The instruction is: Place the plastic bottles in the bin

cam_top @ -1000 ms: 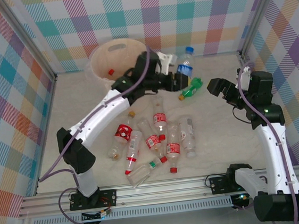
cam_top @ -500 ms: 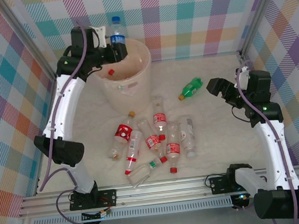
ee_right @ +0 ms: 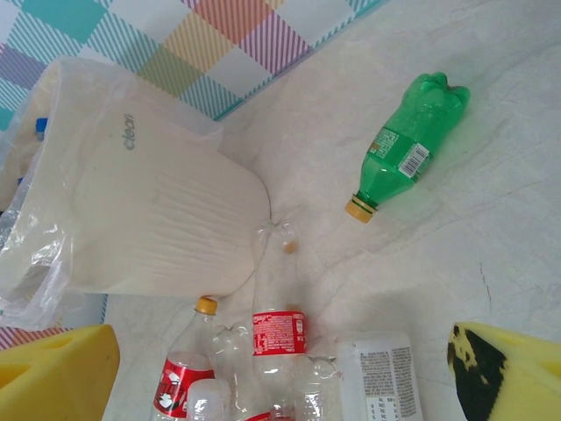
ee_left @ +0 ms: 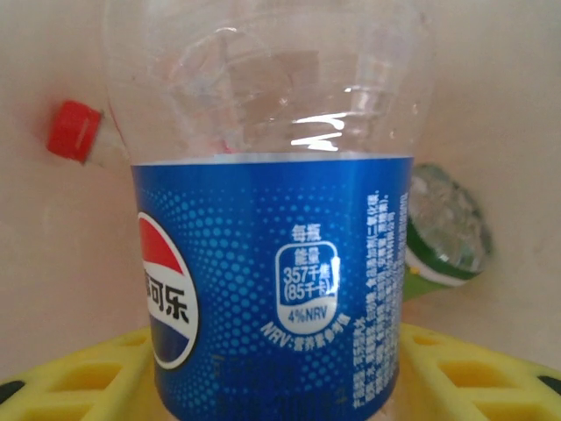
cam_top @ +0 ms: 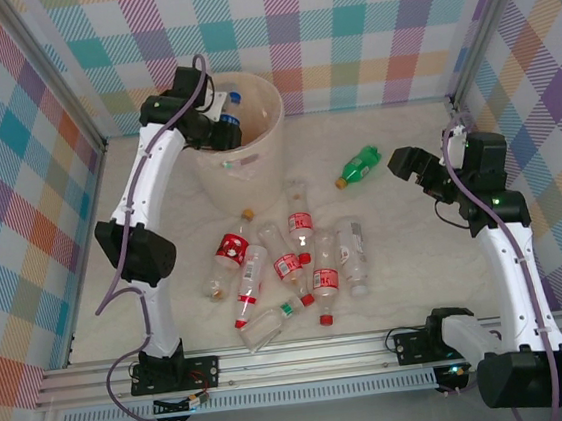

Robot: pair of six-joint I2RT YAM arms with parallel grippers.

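Top external shows the left gripper [cam_top: 225, 126] clasping a blue-labelled bottle [cam_top: 233, 102] above the far bin [cam_top: 266, 147], release likely next, the right gripper [cam_top: 406, 166] gaping empty

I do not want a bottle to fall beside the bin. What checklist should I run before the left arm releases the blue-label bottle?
1. Blue-label bottle gripped between left fingers: ok.
2. Bottle above the bin opening, inside the rim: ok.
3. Room in bin for it: ok, few bottles inside.
4. Right fingers open, away from bin: ok.
5. Drop height to the bin floor: cannot tell.
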